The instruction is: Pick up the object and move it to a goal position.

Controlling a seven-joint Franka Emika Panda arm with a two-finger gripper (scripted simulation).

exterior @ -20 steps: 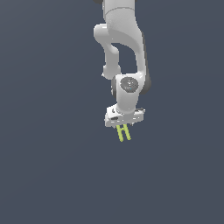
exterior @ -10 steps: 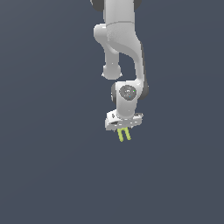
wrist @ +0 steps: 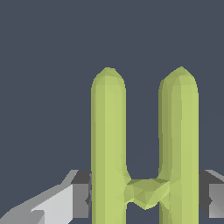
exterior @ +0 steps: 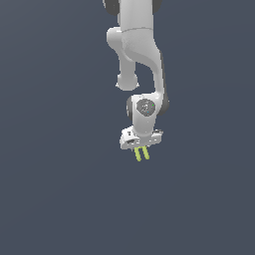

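Your claw [exterior: 141, 148] is closed on the yellow-green H-piece [exterior: 142, 154], one finger [wrist: 72, 194] pressed against the outside of each rod. In the wrist view the two rods [wrist: 108, 140] run straight out past the fingertips, side by side, with the short crossbar [wrist: 146, 192] sitting right between the fingers. From the exterior view, the piece hangs just beneath the claw at the end of the white arm [exterior: 139, 55], with plain dark background all around it.
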